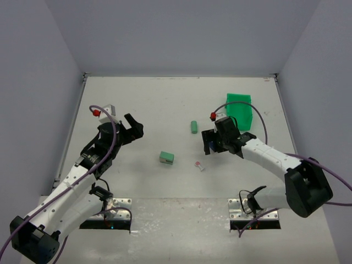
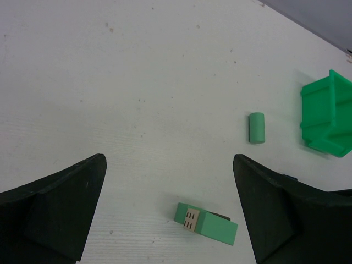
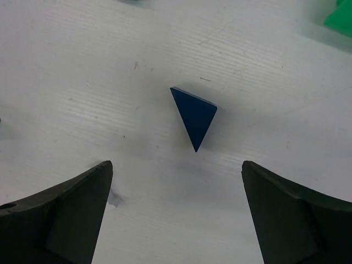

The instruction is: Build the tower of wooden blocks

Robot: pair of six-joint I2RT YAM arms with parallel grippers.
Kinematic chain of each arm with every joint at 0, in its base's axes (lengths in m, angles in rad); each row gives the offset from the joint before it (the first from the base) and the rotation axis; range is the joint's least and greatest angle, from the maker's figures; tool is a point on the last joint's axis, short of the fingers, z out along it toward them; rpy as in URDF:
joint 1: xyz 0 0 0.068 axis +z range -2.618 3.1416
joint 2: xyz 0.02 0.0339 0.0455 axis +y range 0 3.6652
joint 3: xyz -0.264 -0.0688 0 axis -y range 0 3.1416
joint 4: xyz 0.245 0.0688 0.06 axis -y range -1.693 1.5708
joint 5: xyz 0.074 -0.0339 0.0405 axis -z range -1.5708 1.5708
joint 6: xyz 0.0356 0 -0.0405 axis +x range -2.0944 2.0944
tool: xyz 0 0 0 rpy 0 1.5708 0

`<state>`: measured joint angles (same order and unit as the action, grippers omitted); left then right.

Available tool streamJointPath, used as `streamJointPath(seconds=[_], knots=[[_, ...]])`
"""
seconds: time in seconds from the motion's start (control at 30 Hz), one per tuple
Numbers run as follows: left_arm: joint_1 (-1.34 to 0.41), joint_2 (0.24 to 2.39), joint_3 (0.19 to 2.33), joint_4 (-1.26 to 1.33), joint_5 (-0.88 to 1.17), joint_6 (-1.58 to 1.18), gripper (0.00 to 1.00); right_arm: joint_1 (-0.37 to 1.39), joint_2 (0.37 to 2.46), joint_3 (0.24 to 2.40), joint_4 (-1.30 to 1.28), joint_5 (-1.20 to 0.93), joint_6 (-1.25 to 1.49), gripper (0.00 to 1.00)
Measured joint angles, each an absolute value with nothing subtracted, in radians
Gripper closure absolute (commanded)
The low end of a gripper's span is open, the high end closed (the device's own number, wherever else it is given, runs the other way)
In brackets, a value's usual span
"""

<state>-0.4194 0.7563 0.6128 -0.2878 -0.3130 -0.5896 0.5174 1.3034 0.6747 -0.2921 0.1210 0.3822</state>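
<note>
A light green block with a tan windowed face (image 1: pixel 166 158) lies on its side at mid-table; the left wrist view shows it (image 2: pixel 206 223) between and just ahead of my open fingers. A light green cylinder block (image 1: pixel 193 127) lies farther back, also in the left wrist view (image 2: pixel 257 127). A dark blue triangular wedge (image 3: pixel 193 114) lies flat just ahead of my right gripper (image 3: pixel 176 163), which is open and empty. From the top the wedge (image 1: pixel 207 147) is mostly hidden under the right gripper (image 1: pixel 210 144). My left gripper (image 1: pixel 133 130) is open and empty, left of the green block.
A bright green plastic bin (image 1: pixel 240 110) stands at the back right, behind the right gripper, and shows in the left wrist view (image 2: pixel 329 115). A small white and red scrap (image 1: pixel 199 165) lies right of the green block. Walls close in the table's left, back and right.
</note>
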Motion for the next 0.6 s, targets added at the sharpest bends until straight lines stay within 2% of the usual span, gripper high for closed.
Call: streamJointPath(seconds=[0.13, 0.27, 0.6], knots=[[-0.419, 0.757, 0.613, -0.288, -0.313, -0.59, 0.0, 0.512, 1.34, 0.667, -0.266, 0.11, 0.382, 0.02], [-0.419, 0.757, 0.613, -0.288, -0.313, -0.59, 0.0, 0.511, 1.394, 0.668, -0.235, 0.108, 0.376, 0.09], [-0.419, 0.757, 0.613, -0.288, -0.314, -0.59, 0.0, 0.506, 1.489, 0.668, -0.217, 0.147, 0.365, 0.09]])
